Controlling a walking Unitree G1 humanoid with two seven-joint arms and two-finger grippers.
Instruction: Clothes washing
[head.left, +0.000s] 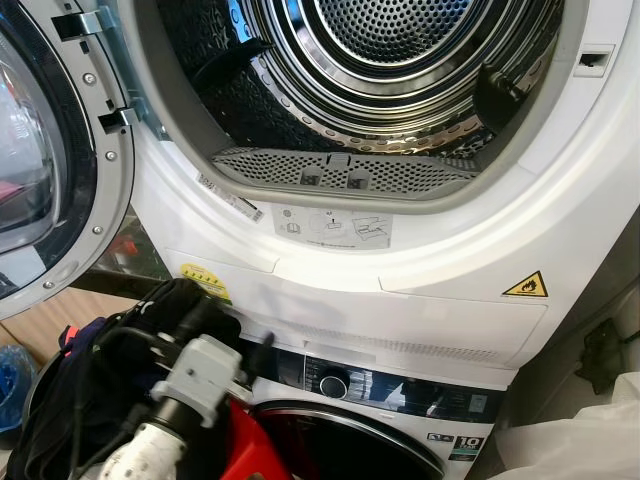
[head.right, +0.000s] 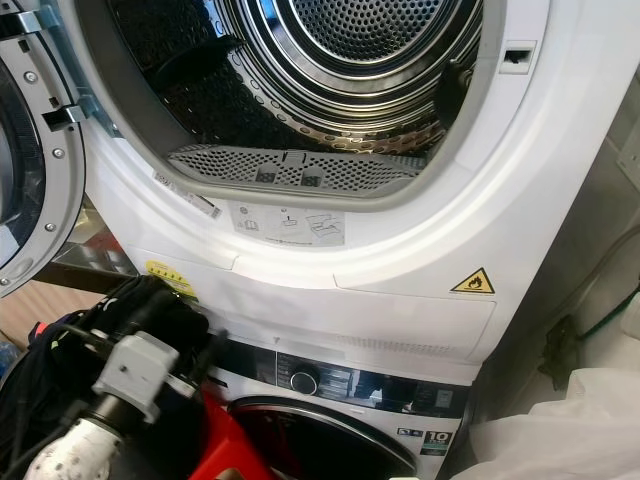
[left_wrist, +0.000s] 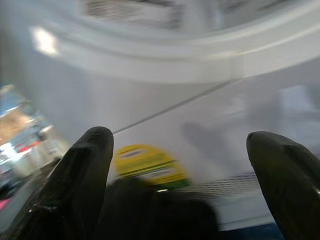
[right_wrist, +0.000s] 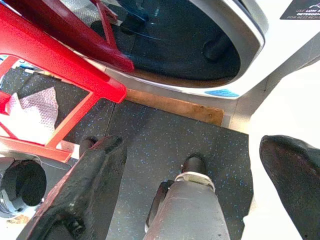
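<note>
Flame warning triangle (head.left: 525, 286) low right on the open dryer (head.left: 420, 250); yellow sticker (head.left: 205, 281) low left. Left gripper (head.left: 215, 310) raised below that sticker, fingers spread, dark clothes (head.left: 90, 390) bundled against it. Right gripper (right_wrist: 200, 185) spread wide, empty, pointing floorward.

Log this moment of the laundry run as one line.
stage: loading | left gripper: open, dark clothes beside it, below dryer drum opening | right gripper: open, idle, facing floor | dryer door: open
</note>
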